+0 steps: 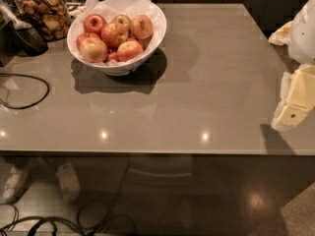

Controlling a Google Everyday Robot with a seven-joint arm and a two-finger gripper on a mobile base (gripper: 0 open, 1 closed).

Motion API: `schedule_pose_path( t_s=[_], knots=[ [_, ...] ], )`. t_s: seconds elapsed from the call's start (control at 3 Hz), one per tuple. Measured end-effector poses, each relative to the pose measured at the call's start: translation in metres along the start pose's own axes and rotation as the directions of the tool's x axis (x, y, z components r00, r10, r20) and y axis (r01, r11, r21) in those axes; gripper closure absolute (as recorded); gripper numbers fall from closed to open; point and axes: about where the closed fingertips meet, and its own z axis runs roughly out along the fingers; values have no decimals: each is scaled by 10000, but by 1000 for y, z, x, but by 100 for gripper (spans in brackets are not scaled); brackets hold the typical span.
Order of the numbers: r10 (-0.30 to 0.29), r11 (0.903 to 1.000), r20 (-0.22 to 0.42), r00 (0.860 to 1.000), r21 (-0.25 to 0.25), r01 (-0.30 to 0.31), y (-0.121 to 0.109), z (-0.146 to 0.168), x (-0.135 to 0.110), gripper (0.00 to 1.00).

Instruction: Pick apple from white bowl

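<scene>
My hand (294,98) sits well right of the white bowl (123,69); the apple (130,49) lies leftward. My grip is open and empty.

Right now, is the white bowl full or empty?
Full: the white bowl holds a heap of apples on paper. The gripper hangs by the table's edge, far from it.

The one camera looks steeply down at the table (206,77) from above its near edge. The bowl (123,66) shows upper left, the gripper (291,112) at the right edge.
</scene>
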Motion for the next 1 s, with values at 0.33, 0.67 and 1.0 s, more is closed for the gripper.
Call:
schedule_pose_path(
  t_s=[0.33,0.67,1.0],
  knots=[
    [0,10000,0,10000,0,0,0,0,0,0],
    [378,9993,-51,9993,-68,-379,-18,1,-24,0],
    [440,9990,-130,9989,36,-439,-53,8,-89,0]
  ],
)
